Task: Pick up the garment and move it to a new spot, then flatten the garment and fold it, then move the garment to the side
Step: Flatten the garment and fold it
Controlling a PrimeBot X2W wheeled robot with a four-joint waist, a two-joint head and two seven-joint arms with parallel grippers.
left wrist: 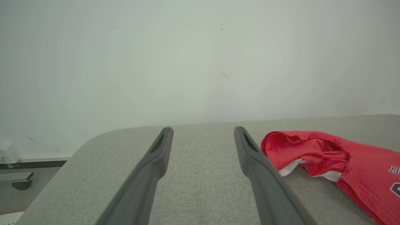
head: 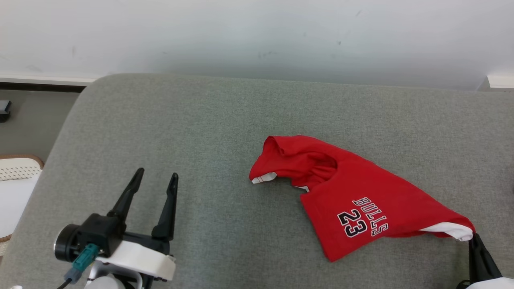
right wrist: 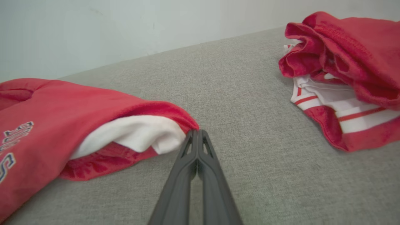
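Garment [head: 361, 200], a red jersey, lies rumpled right of the grey cushion's [head: 200, 132] middle. Right hand [right wrist: 196, 134], fingers together, pinches its white-lined corner at the cushion's right front, probably to drag it. Left hand [head: 157, 172] waits spread over the cushion's left front.

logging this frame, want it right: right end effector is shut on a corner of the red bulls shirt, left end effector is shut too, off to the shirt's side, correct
Not quite: the left end effector is open, spread wide, as the left wrist view shows. The rest holds: the right end effector is shut on a corner of the red Bulls shirt.
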